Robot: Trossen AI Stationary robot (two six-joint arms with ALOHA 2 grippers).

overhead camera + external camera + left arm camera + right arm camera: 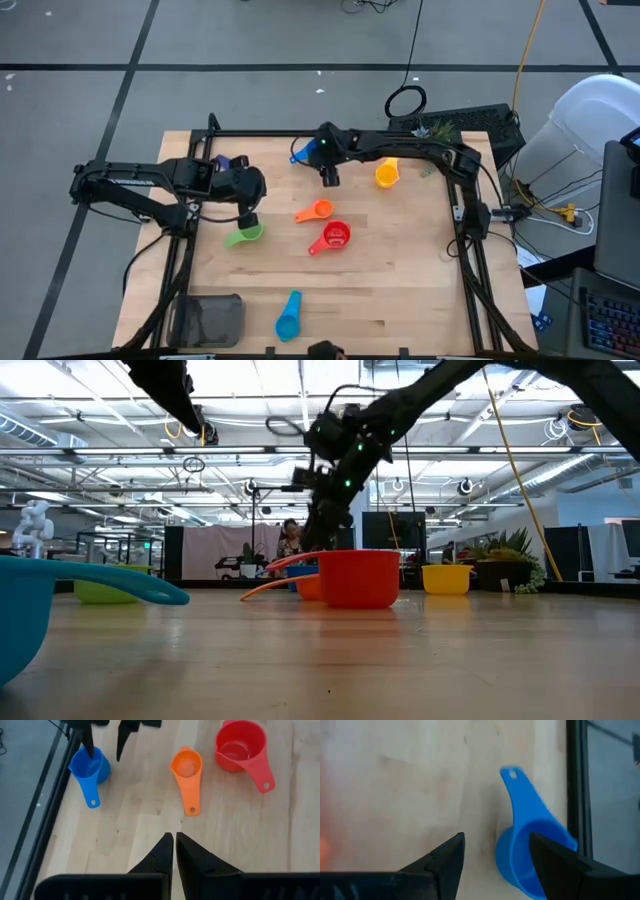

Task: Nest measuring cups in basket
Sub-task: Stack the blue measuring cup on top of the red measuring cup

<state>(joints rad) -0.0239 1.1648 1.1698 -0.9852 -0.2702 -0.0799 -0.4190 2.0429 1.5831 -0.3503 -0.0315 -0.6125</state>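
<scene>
The measuring cups lie scattered on the wooden table. The blue cup [300, 153] and purple cup [228, 160] are at the far side, with the yellow cup [387, 174] to their right. The orange cup [316, 211] and red cup [336, 236] sit mid-table, the green cup [243, 236] at left, the light blue cup [289, 317] near the front. The basket [212, 320] stands at the near left corner. My right gripper [495, 837] is open at the blue cup [530, 865], one finger over its bowl, one beside it. My left gripper [173, 837] hangs shut above the green cup. My right gripper stands astride the blue cup's wall to one side of its handle [520, 790], one finger [87, 742] over the bowl and the other [122, 740] outside it, slanting down from the table's right. I cannot tell whether either finger touches the cup, which sits upright on the table.
Black frame rails [180, 250] run along the table's left, right and far edges, the far one close behind the blue cup. Bare wood lies between the red cup and the front edge. In the low view, a person shows in the room beyond the table.
</scene>
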